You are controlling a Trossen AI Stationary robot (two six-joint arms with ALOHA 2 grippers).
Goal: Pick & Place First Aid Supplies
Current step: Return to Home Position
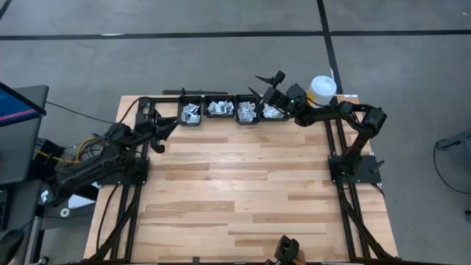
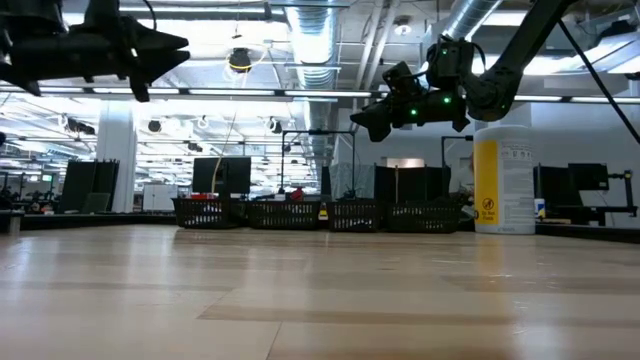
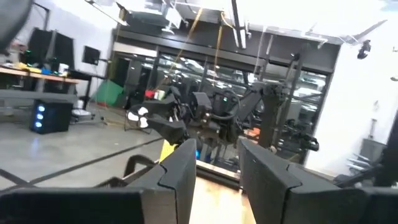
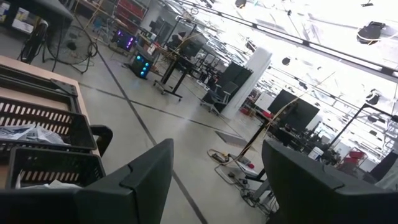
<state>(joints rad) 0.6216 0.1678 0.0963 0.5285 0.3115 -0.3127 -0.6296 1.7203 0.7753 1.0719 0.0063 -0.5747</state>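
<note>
Right arm [image 1: 346,118]: my jaws open, empty, raised near the right end of the black bins [image 1: 204,112] holding packets [image 1: 218,107]. Left arm [image 1: 96,165]: my jaws open, empty, near the leftmost bin, over the desk [image 1: 243,191].

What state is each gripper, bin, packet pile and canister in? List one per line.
left gripper: open, empty, raised near the leftmost bin.
right gripper: open, empty, raised by the rightmost bin.
black bins: four in a row, each holding packets.
packets: lying loose inside the bins.
canister: upright, at the table's far right corner.
</note>
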